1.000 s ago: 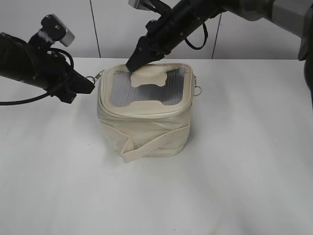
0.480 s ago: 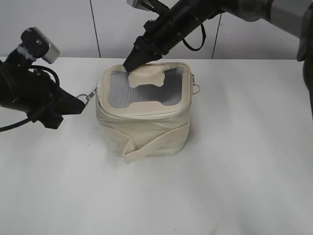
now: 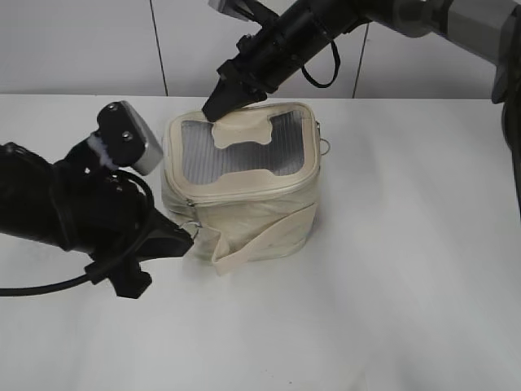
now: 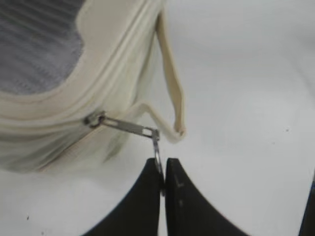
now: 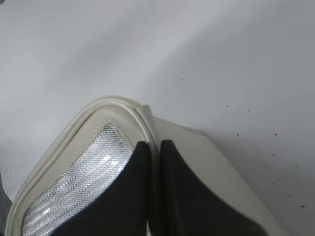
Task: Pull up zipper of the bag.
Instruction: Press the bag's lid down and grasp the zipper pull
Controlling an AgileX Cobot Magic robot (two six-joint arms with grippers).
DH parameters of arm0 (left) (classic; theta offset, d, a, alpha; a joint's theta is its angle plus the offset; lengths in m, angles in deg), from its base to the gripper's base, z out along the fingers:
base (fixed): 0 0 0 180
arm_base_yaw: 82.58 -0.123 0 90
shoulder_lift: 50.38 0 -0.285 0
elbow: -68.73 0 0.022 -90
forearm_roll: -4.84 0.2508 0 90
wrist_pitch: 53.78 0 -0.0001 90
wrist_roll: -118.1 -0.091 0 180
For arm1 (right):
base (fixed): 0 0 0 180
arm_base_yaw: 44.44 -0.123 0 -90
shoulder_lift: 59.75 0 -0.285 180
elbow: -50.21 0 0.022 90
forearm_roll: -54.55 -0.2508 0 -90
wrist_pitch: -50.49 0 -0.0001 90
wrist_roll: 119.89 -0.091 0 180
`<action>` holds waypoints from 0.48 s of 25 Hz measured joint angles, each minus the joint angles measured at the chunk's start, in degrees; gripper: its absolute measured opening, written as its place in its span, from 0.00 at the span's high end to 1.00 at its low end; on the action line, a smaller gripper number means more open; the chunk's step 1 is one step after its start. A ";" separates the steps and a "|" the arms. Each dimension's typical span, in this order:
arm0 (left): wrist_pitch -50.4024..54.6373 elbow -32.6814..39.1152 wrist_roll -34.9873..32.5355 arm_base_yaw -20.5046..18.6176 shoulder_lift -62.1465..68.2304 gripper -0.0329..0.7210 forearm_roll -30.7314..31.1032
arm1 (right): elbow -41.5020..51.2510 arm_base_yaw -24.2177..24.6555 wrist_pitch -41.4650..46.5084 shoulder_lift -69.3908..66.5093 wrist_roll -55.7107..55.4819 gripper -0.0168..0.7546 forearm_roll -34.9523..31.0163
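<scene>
The cream bag (image 3: 252, 213) stands mid-table, its grey mesh top (image 3: 244, 151) facing up. The zipper track (image 3: 244, 189) runs round its top rim. My left gripper (image 3: 186, 242) is at the bag's front left corner, shut on the zipper's silver ring pull (image 4: 156, 151). The ring hangs from a metal tab on the slider (image 4: 96, 119) beside the cream strap (image 4: 172, 93). My right gripper (image 3: 216, 108) is shut on the bag's rim at the back left corner; in the right wrist view (image 5: 151, 147) the rim sits between its fingers. A second ring pull (image 3: 326, 148) hangs at the bag's right side.
The bag sits on a white table (image 3: 407, 269). A white panelled wall (image 3: 98, 49) rises behind it. The left arm's black cable (image 3: 41, 287) trails over the table at the left. The right arm reaches in from the upper right.
My left gripper has moved from the bag's back left corner round to its front left, taking the ring pull and slider along the track. The right gripper stayed on the rim.
</scene>
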 joint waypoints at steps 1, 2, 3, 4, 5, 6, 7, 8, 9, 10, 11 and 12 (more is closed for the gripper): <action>-1.25 0.00 0.25 1.69 0.00 0.96 -1.37 | 0.00 0.00 0.00 0.00 -0.50 0.93 0.00; -3.34 0.00 0.30 3.73 0.00 0.96 -2.97 | 0.00 0.00 0.00 0.00 -0.65 0.93 0.00; -5.37 -0.09 0.03 6.11 0.14 0.96 -4.52 | 0.00 0.00 0.00 0.00 -0.85 0.93 0.05; -8.00 -0.47 -0.81 8.24 0.45 0.96 -6.32 | 0.00 0.00 0.00 0.00 -0.94 0.93 0.18; -10.45 -1.25 -1.51 10.75 1.03 0.96 -8.06 | 0.00 0.00 0.00 0.00 -1.02 0.93 0.24; -12.36 -2.10 -1.92 13.07 1.64 0.96 -9.53 | 0.00 0.00 0.05 0.00 -1.06 0.93 0.30; -13.52 -3.26 -2.06 14.67 2.43 0.96 -10.47 | 0.00 0.00 0.12 0.00 -1.06 0.93 0.30; -14.72 -4.22 -2.23 16.11 3.06 0.96 -11.52 | 0.00 0.00 0.37 0.00 -1.12 0.93 0.34; -15.41 -4.73 -2.28 16.98 3.46 0.96 -12.44 | 0.00 0.00 0.64 0.00 -1.12 0.93 0.42; -15.60 -5.04 -2.28 17.35 3.71 0.96 -13.01 | 0.06 0.05 0.75 0.00 -1.12 0.93 0.48; -15.74 -5.04 -2.06 17.46 3.71 0.96 -13.26 | 0.06 0.05 0.84 0.00 -1.26 0.93 0.48; -15.80 -5.04 -0.95 17.46 3.71 0.96 -13.47 | 0.06 0.05 0.81 0.00 -1.65 0.93 0.48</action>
